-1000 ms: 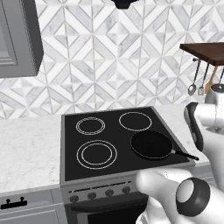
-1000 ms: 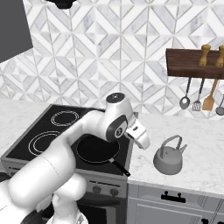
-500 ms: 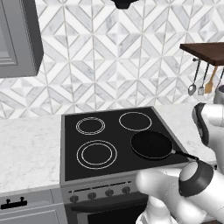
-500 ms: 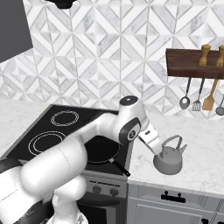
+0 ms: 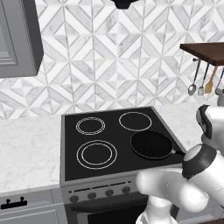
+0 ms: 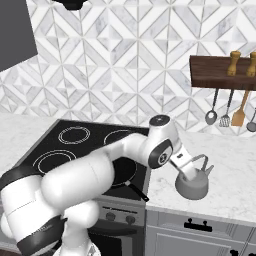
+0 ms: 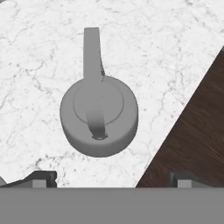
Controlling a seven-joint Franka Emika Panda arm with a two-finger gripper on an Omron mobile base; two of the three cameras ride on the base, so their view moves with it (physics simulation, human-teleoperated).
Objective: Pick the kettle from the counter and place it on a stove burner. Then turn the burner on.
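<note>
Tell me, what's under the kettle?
The kettle sits on the white marble counter, right of the stove. The patch of counter directly beneath it is covered by its body, so anything there can't be seen.

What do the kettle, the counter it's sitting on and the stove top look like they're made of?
The kettle looks like matte pale grey metal: uniform colour, soft shading, no sharp reflections, though coated or painted is possible. The counter looks like polished white marble or a stone imitation, going by its faint grey veining. The stove top looks like smooth black glass, flat and dark, with white rings drawn on it.
</note>
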